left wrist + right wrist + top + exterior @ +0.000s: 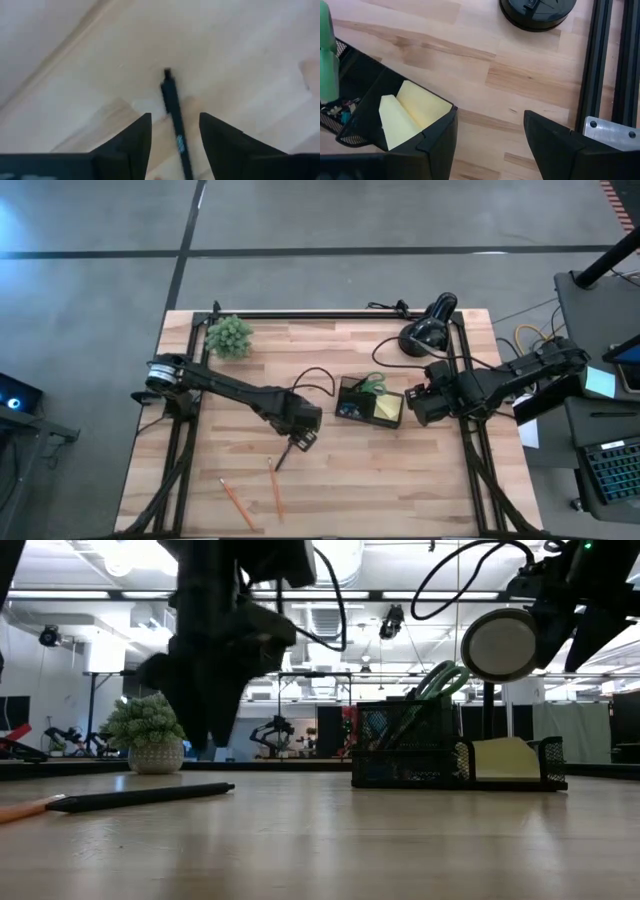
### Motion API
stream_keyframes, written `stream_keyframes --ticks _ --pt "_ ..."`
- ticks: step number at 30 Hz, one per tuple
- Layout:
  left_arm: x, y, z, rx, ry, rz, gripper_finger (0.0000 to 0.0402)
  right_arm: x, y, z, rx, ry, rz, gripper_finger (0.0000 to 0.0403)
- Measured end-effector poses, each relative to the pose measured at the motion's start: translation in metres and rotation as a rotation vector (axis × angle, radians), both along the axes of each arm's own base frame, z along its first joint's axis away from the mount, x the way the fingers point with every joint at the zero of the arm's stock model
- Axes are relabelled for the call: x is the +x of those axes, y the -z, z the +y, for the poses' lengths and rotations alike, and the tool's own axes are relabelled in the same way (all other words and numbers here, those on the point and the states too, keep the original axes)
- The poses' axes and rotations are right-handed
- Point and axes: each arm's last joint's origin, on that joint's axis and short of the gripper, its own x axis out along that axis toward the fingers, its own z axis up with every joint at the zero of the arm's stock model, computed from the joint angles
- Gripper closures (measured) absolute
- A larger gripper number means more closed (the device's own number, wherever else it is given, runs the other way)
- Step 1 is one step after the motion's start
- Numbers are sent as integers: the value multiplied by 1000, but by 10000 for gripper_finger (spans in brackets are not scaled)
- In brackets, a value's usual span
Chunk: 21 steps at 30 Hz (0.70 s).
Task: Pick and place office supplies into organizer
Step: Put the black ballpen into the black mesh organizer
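**Left gripper over dark pen, mid-table; organizer partly filled**

Dark pen [176, 127] lies flat on the bare wood, seen close in the left wrist view running between the left gripper [300, 440]'s two fingers [132, 142], which stand spread either side without touching it. From above, the pen sits just front of table [420, 480] centre, the gripper directly over its upper end.

Two orange pencils [237, 503] [275, 490] lie near the front edge, left of centre, well apart from the organizer [368, 402]. One pencil's end lies right beside the pen's front end; the front right quarter carries nothing.

Organizer stands just right of centre. Low view shows the green-handled scissors [437, 680] upright in its taller mesh section and the yellow sticky-note pad [503, 758] in the lower one, both details flattened overhead.

Right gripper [418, 406] waits just beside the organizer's right end, fingers spread, holding nothing; its wrist view shows the pad close by.

Black desk lamp [428, 328] stands near the back right corner, the right arm's cable looping toward the organizer. Green plant [229, 336] near the back left corner. Black frame rails run along the side edges.
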Motion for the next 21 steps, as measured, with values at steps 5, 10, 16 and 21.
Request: stream_keyframes --ticks 5,10,16,21 --pt "5 13 -3 -15 5 -16 253 0 0 0 1 -5 -1 184" --pt "7 30 -5 -37 -8 -8 253 1 0 0 8 -11 2 184" --pt "4 38 -5 -25 -10 21 254 1 0 1 7 -25 6 184" --pt "6 44 -6 -20 16 32 276 1 0 1 6 -33 9 183"
